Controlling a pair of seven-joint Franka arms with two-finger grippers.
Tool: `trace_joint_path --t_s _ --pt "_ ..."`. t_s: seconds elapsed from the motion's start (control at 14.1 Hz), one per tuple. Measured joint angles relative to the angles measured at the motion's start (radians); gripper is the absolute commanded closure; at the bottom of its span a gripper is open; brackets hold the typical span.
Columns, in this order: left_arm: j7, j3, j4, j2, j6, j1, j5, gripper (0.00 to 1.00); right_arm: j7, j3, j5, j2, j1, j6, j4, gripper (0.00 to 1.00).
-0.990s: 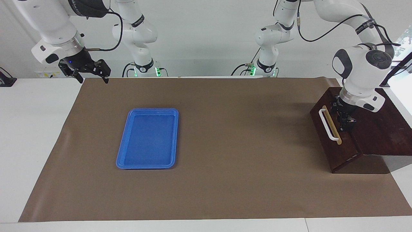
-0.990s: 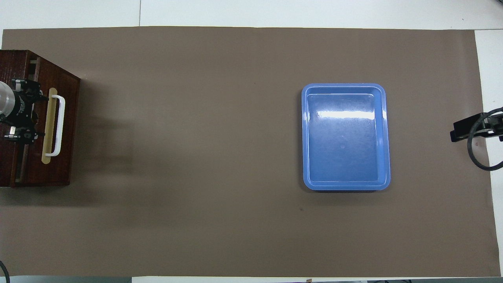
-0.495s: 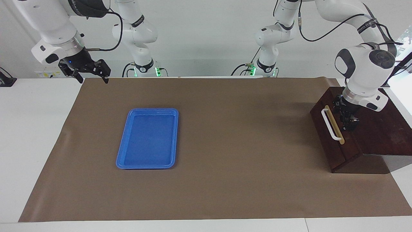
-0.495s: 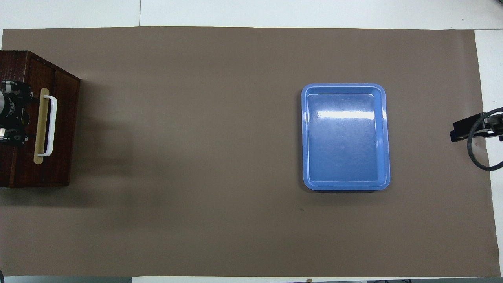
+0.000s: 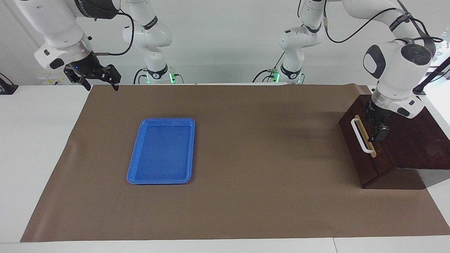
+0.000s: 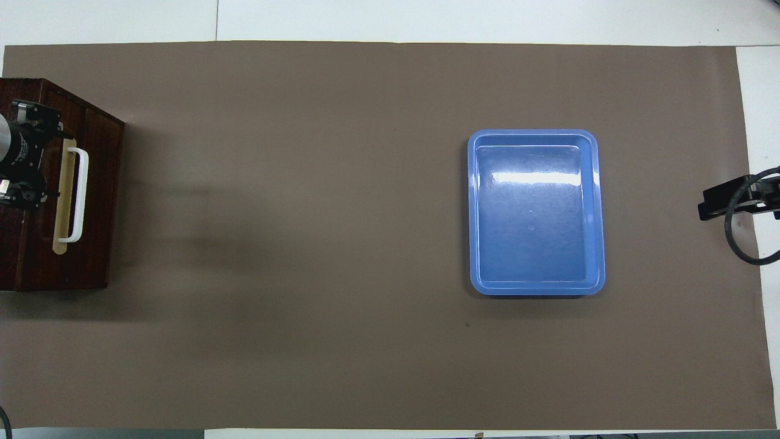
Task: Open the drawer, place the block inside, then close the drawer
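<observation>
Unmoved since a second ago, over the corner of the matte brown sheet [image 5: 263,158] at the right arm's end: right gripper [image 5: 101,88], black fingers spread wide, empty. Toward the same end, flat on the sheet, likewise unshifted: glossy blue plastic tray [image 5: 160,182], rectangular, rounded corners, raised rim. At the left arm's end, pushed in flush with the dark polished wooden box [image 5: 418,140], no longer standing out with a gap as a second ago: drawer [image 5: 351,147], dark brown front, white bar handle [image 5: 360,137] on a tan strip [image 5: 366,137]. Over the box's top just beside the handle, drawn up slightly since: left gripper [image 5: 378,131], jaws wide, holding nothing
</observation>
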Motion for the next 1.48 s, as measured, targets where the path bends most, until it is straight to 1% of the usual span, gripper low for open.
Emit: trace_joint_path --t_s 0.21,0.42,0.57,0.71,0.92,1.13,1.27,1.48 --pt "0.194 -0.006 0.061 -0.012 -0.115 -0.026 -0.035 0.00 0.000 0.000 0.000 0.000 0.000 0.000 0.000 0.00" --pt "0.517 -0.010 0.075 -0.036 -0.203 -0.027 -0.052 0.00 0.000 0.000 0.000 0.000 0.000 0.000 0.000 0.00" --pt "0.743 -0.010 0.075 -0.048 -0.228 -0.027 -0.053 0.00 0.000 0.000 0.000 0.000 0.000 0.000 0.000 0.00" --pt "0.922 -0.010 0.075 -0.051 -0.237 -0.027 -0.058 0.00 0.000 0.000 0.000 0.000 0.000 0.000 0.000 0.00" --pt "1.010 -0.012 0.075 -0.051 -0.242 -0.029 -0.094 0.00 0.000 0.000 0.000 0.000 0.000 0.000 0.000 0.00" --pt "1.017 -0.025 0.075 -0.057 -0.242 -0.072 -0.102 0.00 0.000 0.000 0.000 0.000 0.000 0.000 0.000 0.00" --pt "1.031 -0.027 0.073 -0.061 -0.245 -0.079 -0.102 0.00 0.000 0.000 0.000 0.000 0.000 0.000 0.000 0.00" --pt "1.136 -0.022 0.057 -0.081 -0.284 -0.076 -0.102 0.00 0.000 0.000 0.000 0.000 0.000 0.000 0.000 0.00"
